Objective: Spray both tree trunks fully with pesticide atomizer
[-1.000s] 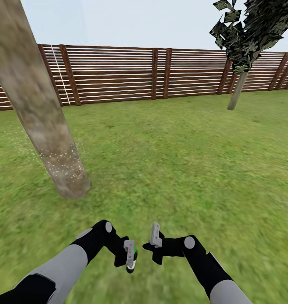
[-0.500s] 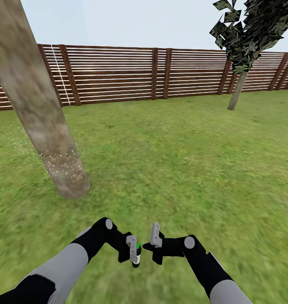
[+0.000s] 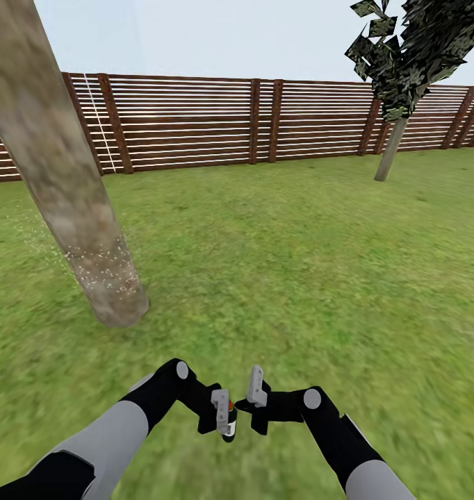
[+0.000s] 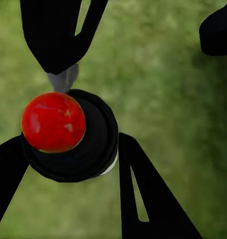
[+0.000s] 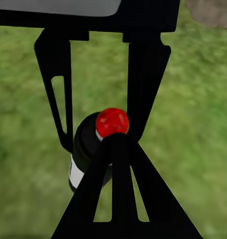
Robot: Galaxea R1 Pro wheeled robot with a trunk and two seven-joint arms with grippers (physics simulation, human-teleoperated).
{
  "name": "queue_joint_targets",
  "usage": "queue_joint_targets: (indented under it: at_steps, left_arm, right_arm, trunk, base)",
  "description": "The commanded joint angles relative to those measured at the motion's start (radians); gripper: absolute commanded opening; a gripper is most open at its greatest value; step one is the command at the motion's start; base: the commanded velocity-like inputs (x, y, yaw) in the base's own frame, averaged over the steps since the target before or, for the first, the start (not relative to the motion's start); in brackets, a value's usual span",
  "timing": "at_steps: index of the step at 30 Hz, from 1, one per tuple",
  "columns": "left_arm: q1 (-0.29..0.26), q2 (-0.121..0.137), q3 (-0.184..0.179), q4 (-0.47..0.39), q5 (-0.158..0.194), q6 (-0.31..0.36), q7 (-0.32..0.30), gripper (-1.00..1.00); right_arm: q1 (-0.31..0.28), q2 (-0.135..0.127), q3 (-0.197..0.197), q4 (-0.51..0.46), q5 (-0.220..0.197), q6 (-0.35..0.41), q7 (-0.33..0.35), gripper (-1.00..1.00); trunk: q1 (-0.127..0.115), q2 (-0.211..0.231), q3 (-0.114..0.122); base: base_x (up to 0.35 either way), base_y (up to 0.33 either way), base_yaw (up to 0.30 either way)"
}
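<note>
My left gripper [image 3: 223, 411] is shut on the pesticide atomizer [image 3: 229, 421], a small dark bottle with a red top [image 4: 53, 122] and a white label [image 5: 75, 174]. It hangs low over the grass, just in front of me. My right gripper [image 3: 255, 393] is shut and empty, its tip [image 5: 115, 142] almost touching the bottle's red top. A thick grey-tan tree trunk [image 3: 63, 180] leans up at the left, ahead of both grippers. White specks dot its lower part [image 3: 106, 269]. A second tree [image 3: 390, 154] with a jagged dark crown [image 3: 411, 48] stands far off at the right by the fence.
A brown slatted wooden fence [image 3: 195, 121] closes the lawn at the back. Open grass [image 3: 299, 264] stretches between me, the near trunk and the far tree.
My left gripper has carried the atomizer a little to the right and up, close to the right gripper. The bottle's top has turned from green to red. The right arm has stayed still.
</note>
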Motion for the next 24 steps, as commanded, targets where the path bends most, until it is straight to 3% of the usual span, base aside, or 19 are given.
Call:
queue_joint_targets:
  at_steps: [1, 8, 11, 14, 15, 18, 20, 21, 22, 24]
  left_arm:
    - [0.000, 0.000, 0.001, -0.001, 0.000, 0.000, 0.000, -1.00]
    - [0.000, 0.020, -0.003, 0.008, -0.007, 0.000, 0.001, -1.00]
    - [0.000, 0.090, -0.005, 0.036, -0.013, 0.001, 0.002, -1.00]
    - [0.001, 0.192, -0.004, 0.068, -0.014, 0.000, 0.008, -1.00]
    - [0.002, 0.230, -0.004, 0.088, -0.015, 0.000, 0.012, -1.00]
    - [0.022, 0.303, 0.011, 0.107, -0.002, 0.005, 0.050, -1.00]
    - [0.055, 0.329, 0.065, 0.131, 0.075, 0.006, 0.239, -1.00]
    - [0.094, 0.332, 0.115, 0.162, 0.169, 0.006, 0.415, -1.00]
    - [0.109, 0.332, 0.131, 0.176, 0.207, 0.006, 0.478, -1.00]
    - [0.203, 0.331, 0.189, 0.242, 0.445, -0.001, 0.795, -1.00]
  right_arm:
    - [0.000, 0.000, 0.000, 0.000, 0.000, 0.000, 0.000, -1.00]
    - [0.000, 0.000, 0.000, 0.000, 0.000, 0.000, 0.000, -1.00]
    - [0.001, 0.000, 0.000, 0.001, 0.000, 0.000, 0.000, -1.00]
    - [0.000, 0.000, 0.000, 0.004, 0.001, 0.000, 0.000, -1.00]
    - [0.000, -0.001, -0.001, 0.006, 0.001, 0.000, 0.000, 1.00]
    - [0.000, -0.005, -0.004, 0.012, 0.003, -0.001, -0.005, 1.00]
    - [0.001, -0.022, -0.009, 0.063, 0.001, -0.004, -0.049, 1.00]
    - [0.001, -0.064, -0.011, 0.142, -0.003, -0.005, -0.162, 1.00]
    - [0.002, -0.076, -0.013, 0.176, -0.004, -0.006, -0.220, 1.00]
    - [0.004, -0.095, -0.083, 0.438, -0.007, -0.028, -0.634, 1.00]
  trunk:
    - [0.000, 0.000, 0.000]
    - [0.000, 0.000, 0.000]
    - [0.000, 0.000, 0.000]
    - [0.000, 0.000, 0.000]
    - [0.000, 0.000, 0.000]
    - [0.000, 0.000, 0.000]
    - [0.000, 0.000, 0.000]
    - [0.000, 0.000, 0.000]
    - [0.000, 0.000, 0.000]
    - [0.000, 0.000, 0.000]
  base:
    - [0.000, 0.000, 0.000]
    - [0.000, 0.000, 0.000]
    - [0.000, 0.000, 0.000]
    - [0.000, 0.000, 0.000]
    - [0.000, 0.000, 0.000]
    - [0.000, 0.000, 0.000]
    - [0.000, 0.000, 0.000]
    - [0.000, 0.000, 0.000]
    - [0.000, 0.000, 0.000]
    - [0.000, 0.000, 0.000]
